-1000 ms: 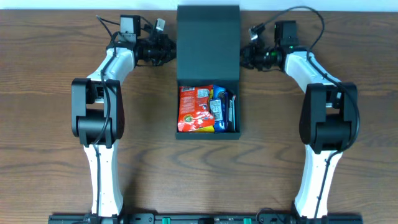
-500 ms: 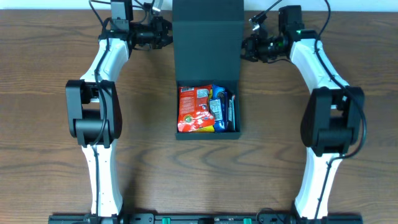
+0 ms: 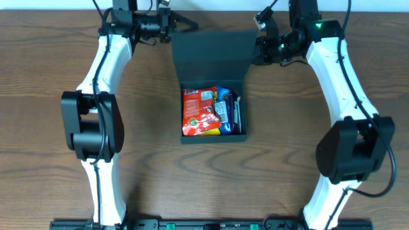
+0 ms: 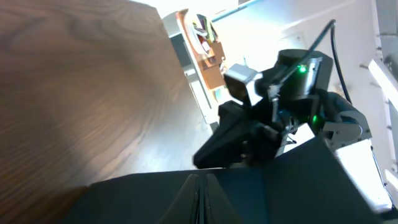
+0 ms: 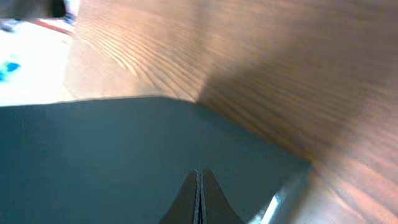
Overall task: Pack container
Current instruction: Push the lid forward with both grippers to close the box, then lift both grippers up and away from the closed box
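The dark teal container (image 3: 213, 138) lies open at the table's middle, holding a red snack packet (image 3: 199, 112) and a blue packet (image 3: 225, 110). Its flap lid (image 3: 211, 57) is tilted up off the table at the far side. My left gripper (image 3: 181, 27) is shut, its closed fingertips (image 4: 202, 182) against the lid's far left corner (image 4: 155, 199). My right gripper (image 3: 259, 53) is shut, its closed fingertips (image 5: 199, 177) against the lid's right side (image 5: 93, 155). Nothing shows between either pair of fingers.
Brown wooden table (image 3: 51, 128) lies on both sides of the container. The table's far edge (image 3: 64, 11) runs just behind both grippers. The right arm (image 4: 292, 87) shows across the lid in the left wrist view.
Both grippers have moved upward. The lid has risen from lying flat and now looks shorter from above.
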{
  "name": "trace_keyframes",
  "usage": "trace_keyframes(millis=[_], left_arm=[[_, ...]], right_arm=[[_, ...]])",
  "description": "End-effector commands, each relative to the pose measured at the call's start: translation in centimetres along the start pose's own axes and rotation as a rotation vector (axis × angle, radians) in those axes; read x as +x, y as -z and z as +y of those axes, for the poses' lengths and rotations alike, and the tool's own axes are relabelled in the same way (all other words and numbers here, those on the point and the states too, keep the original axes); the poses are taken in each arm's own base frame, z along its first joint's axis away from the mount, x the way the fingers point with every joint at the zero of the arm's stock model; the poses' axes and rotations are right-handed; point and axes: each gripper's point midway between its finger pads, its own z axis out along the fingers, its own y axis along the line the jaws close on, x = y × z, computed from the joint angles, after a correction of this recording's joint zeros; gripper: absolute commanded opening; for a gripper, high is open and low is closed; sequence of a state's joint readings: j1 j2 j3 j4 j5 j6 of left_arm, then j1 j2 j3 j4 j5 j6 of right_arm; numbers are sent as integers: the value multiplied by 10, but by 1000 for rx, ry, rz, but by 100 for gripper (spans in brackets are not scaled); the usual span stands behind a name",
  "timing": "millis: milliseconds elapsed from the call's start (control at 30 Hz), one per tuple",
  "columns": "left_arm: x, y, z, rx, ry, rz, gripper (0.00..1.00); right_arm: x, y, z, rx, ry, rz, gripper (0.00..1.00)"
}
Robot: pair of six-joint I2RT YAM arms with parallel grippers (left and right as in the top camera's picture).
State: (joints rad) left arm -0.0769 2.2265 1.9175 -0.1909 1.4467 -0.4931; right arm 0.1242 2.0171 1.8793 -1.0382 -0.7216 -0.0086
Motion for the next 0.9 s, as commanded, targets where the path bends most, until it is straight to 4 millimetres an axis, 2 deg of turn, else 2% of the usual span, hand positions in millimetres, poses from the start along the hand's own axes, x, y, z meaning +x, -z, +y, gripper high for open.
trace_keyframes(millis=[0,133,267,533,633,700,767,867], left_arm=[[-3,5,-29,27,-92,7,6],[-1,5,-37,33,-94,12,6],[4,1,-40,39,-98,27,6],[15,-20,-43,48,-139,62,6],[8,-27,-26,-64,-133,18,6],[-6,-18,17,-307,-58,-81,7],[-10,-4,49,-493,19,-148,6],[-2,9,62,-650,20,-143,6]], right_arm=[[-1,22,10,119,102,-23,1],[7,38,19,152,132,-15,2],[17,58,14,264,126,-5,1],[26,106,24,410,134,-63,2],[24,138,30,503,110,-155,1],[19,164,35,564,66,-256,2],[19,184,35,627,9,-328,1],[29,203,35,704,-45,-364,1]])
